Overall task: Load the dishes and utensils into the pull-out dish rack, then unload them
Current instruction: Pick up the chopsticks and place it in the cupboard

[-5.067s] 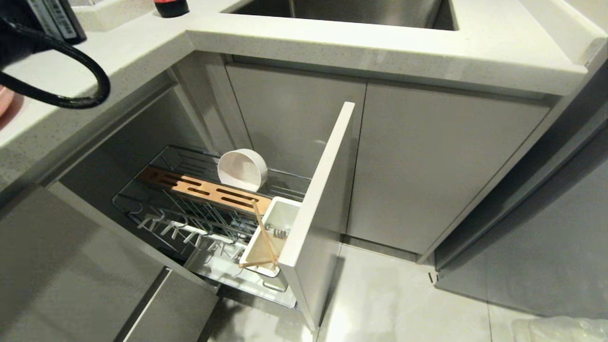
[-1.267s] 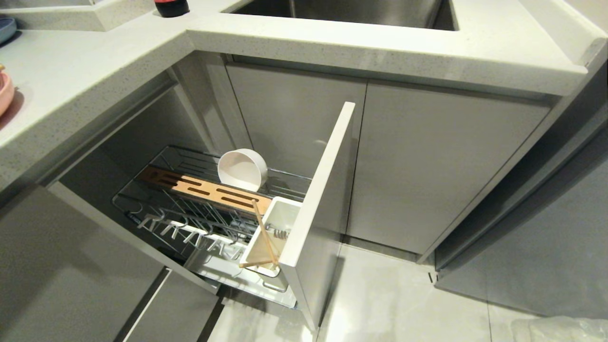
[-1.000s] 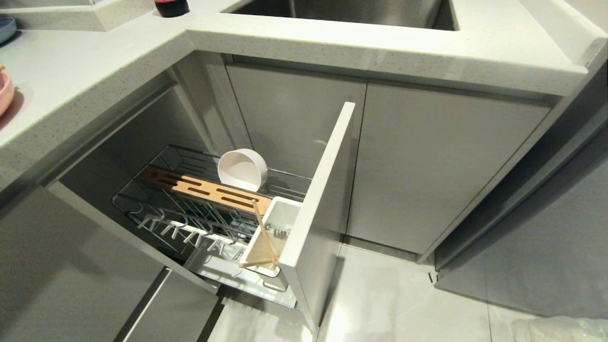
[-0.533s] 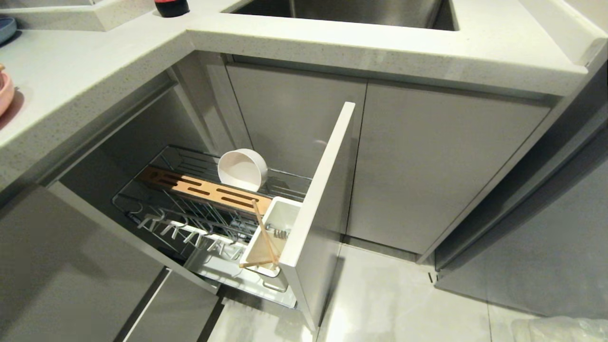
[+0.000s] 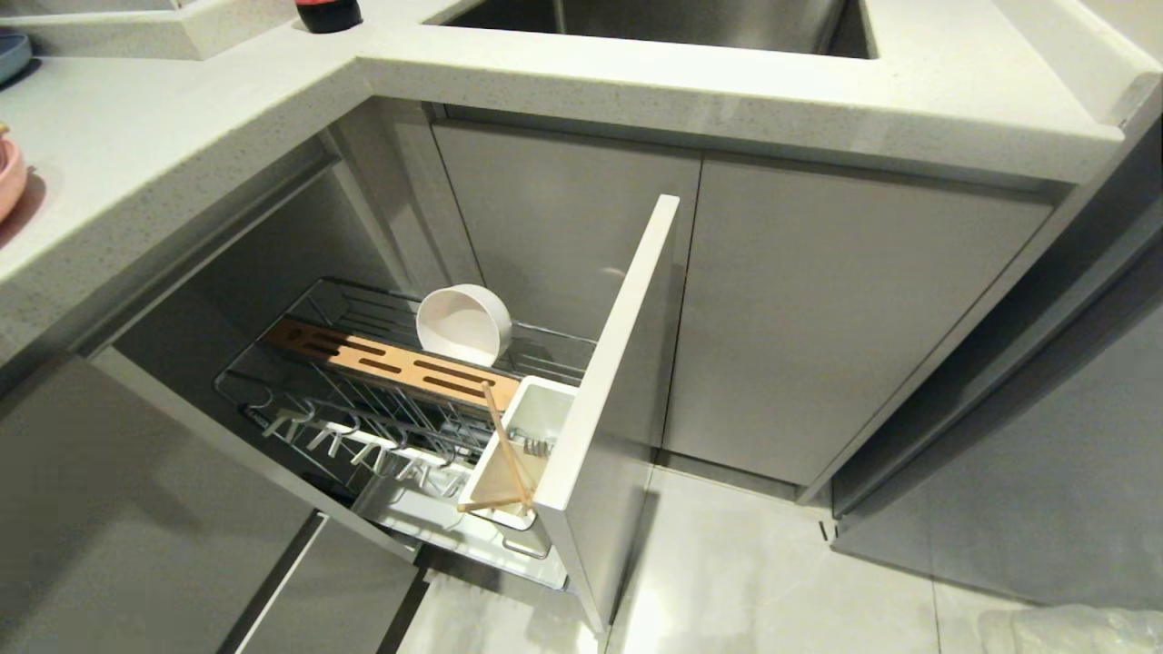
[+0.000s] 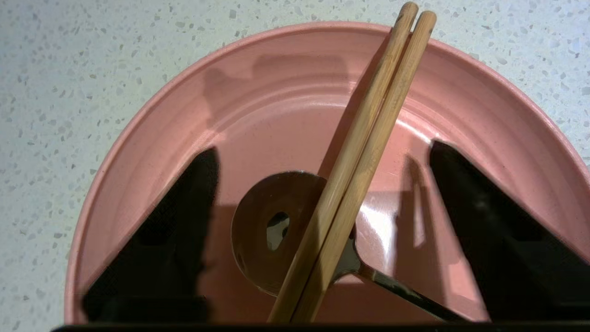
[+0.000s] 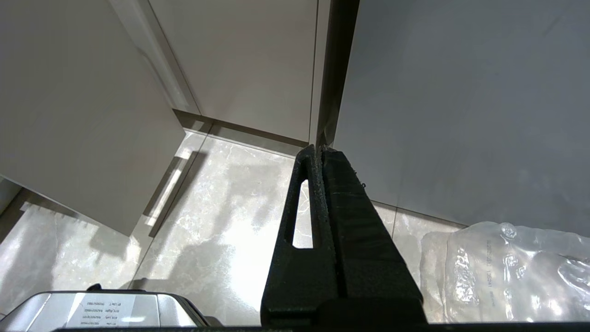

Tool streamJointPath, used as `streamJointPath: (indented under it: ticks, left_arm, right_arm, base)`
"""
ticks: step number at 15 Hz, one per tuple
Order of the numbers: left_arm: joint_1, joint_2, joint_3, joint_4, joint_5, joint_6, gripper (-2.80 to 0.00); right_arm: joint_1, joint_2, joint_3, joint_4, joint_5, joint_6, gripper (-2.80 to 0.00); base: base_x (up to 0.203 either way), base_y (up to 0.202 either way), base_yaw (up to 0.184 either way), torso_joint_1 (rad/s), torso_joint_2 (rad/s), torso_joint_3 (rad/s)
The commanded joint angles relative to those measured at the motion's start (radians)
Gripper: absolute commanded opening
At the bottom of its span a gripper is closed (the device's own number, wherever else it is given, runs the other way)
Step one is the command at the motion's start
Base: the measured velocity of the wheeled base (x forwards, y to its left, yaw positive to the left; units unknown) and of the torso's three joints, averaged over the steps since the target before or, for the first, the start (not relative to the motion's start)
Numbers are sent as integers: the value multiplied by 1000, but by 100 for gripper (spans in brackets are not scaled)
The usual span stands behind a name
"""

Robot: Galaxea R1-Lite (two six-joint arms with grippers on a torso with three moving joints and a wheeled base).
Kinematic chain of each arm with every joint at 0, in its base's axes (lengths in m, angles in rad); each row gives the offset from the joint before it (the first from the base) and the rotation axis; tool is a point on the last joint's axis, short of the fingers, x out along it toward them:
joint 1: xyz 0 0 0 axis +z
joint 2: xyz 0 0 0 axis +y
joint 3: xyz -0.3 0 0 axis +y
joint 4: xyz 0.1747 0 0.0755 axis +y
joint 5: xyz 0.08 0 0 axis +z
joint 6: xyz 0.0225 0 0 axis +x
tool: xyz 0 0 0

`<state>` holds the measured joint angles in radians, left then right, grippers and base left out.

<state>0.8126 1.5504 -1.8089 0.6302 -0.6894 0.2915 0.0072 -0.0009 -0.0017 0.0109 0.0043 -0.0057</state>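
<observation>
Over the pink plate [image 6: 295, 115] at the head view's left edge [image 5: 7, 177], on the bench [image 5: 136, 154], left end effector [image 6: 318, 221] hangs with fingers apart, straddling chopsticks [image 6: 364, 152] laid across the spoon [image 6: 267, 230], likely lining up a pinch. Bowl [image 5: 463, 324] leans in the pulled-out rack [image 5: 300, 409]. Right end effector [image 7: 318, 152] parked, pressed together.

Lighting even and bright from overhead. Left gripper [image 6: 322, 152] fingers [image 6: 156, 240] cast hard shadows on the plate [image 6: 276, 110]; specular glare beside the spoon [image 6: 276, 230]. Floor [image 7: 221, 230] shows a hot reflection below the right gripper [image 7: 318, 150]. Focus sharp, mild wide-angle distortion at the edges.
</observation>
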Motion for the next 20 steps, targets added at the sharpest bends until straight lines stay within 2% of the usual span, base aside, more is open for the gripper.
streamJointPath:
  ticks: [1,15,17,20]
  left_arm:
    - [2,-1,0,3,-4,2,-280]
    - [11,-33,10,3,-6,-6,-280]
    - [14,-62,-7,2,-6,-39,-280]
    - [21,-99,-53,2,-4,-131,-280]
  right_arm:
    - [0,0,0,0,0,0,-280]
    - [0,-1,0,0,0,0,-280]
    - [0,-1,0,0,0,0,-280]
    - [0,-1,0,0,0,0,-280]
  base:
    - [0,0,0,0,0,0]
    - [0,0,0,0,0,0]
    - [0,0,0,0,0,0]
    - [0,0,0,0,0,0]
